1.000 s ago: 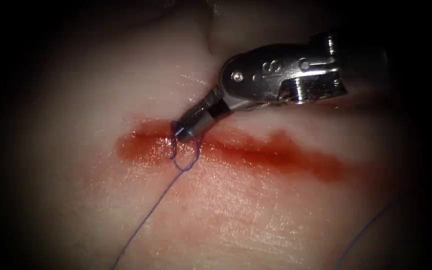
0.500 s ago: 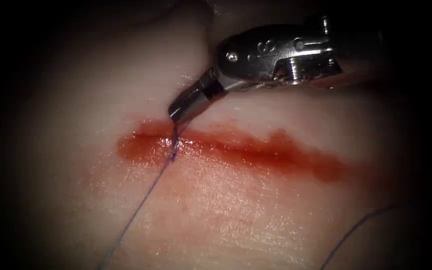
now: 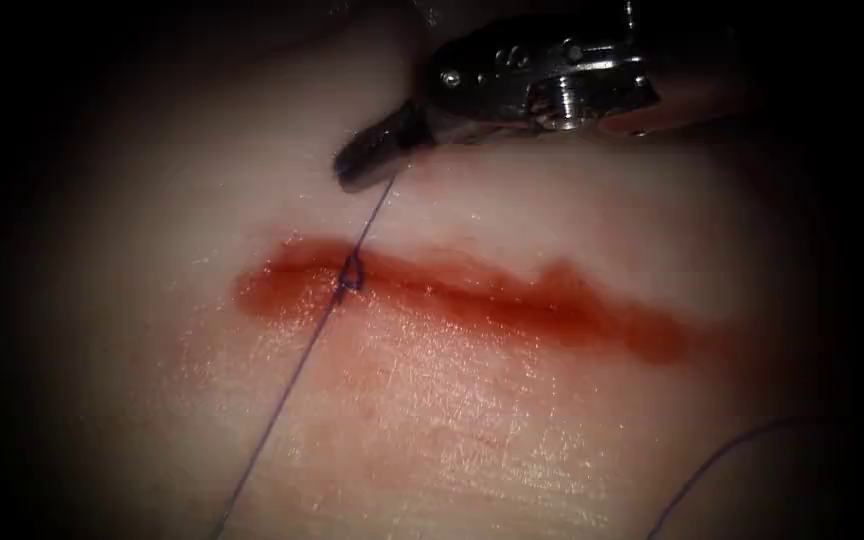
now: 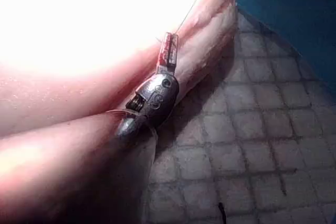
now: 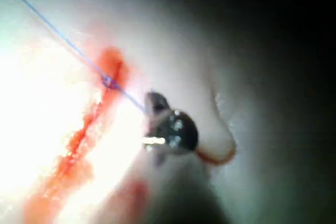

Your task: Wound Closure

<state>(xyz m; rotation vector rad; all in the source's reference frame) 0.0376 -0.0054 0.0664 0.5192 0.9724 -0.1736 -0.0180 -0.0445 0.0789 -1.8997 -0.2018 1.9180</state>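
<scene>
The tissue [image 3: 472, 420] lies under me with its cut [image 3: 472, 300] running across as a band of red fluid [image 3: 572, 315], unchanged over the last second. On the bench [image 4: 262, 145] the tissue's edge sits on a gridded mat.

My right claw [image 3: 367, 160] has moved most. A second ago its tip sat right on the cut, over a loose loop of thread; half a second ago it had lifted just clear of the cut's far edge; now it is well up from the cut on the far side. Its jaws are closed on the thread [image 3: 292, 380], with the strand leaving the tip and running straight down to the cut.

That thread is now taut from my tip through the cut and on toward the lower left. The open loop has shrunk to a small knot [image 3: 351, 272] sitting on the cut, towards its left end. I judge the throw is nearly snugged down.

My left claw [image 4: 168, 48] shows in its own wrist view against the tissue edge; its jaws look closed, and a thin strand leads from its tip, though I cannot tell for sure that it grips it.

The needle I cannot place.
</scene>
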